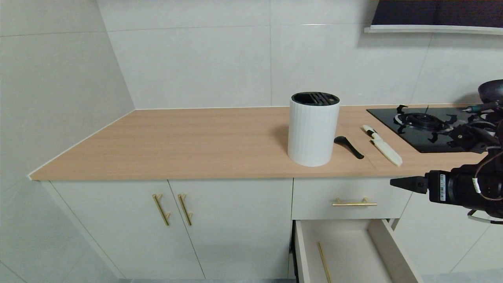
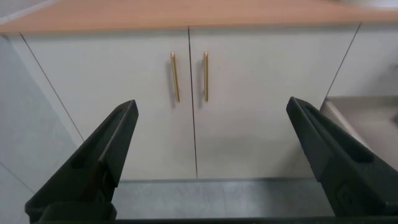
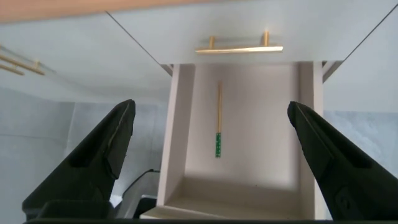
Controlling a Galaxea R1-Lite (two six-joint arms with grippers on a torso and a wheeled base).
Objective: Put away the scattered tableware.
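Observation:
A black spoon (image 1: 348, 146) and a white knife (image 1: 382, 145) lie on the wooden countertop (image 1: 196, 145), just right of a white cylindrical holder (image 1: 313, 129) with a black slotted top. Below them the lower drawer (image 1: 349, 243) stands pulled out, with a single chopstick (image 1: 324, 261) inside. My right gripper (image 1: 408, 183) hangs in front of the counter edge, above that drawer. It is open (image 3: 211, 155), with the chopstick (image 3: 218, 121) and drawer floor (image 3: 261, 137) beneath it. My left gripper (image 2: 211, 155) is open and empty, facing the cabinet doors (image 2: 261, 99).
A black gas hob (image 1: 424, 124) with a pan (image 1: 491, 90) occupies the counter's right end. The shut upper drawer (image 1: 354, 203) has a gold handle, and so do the two cabinet doors (image 1: 173, 208). Tiled walls close the counter at the back and left.

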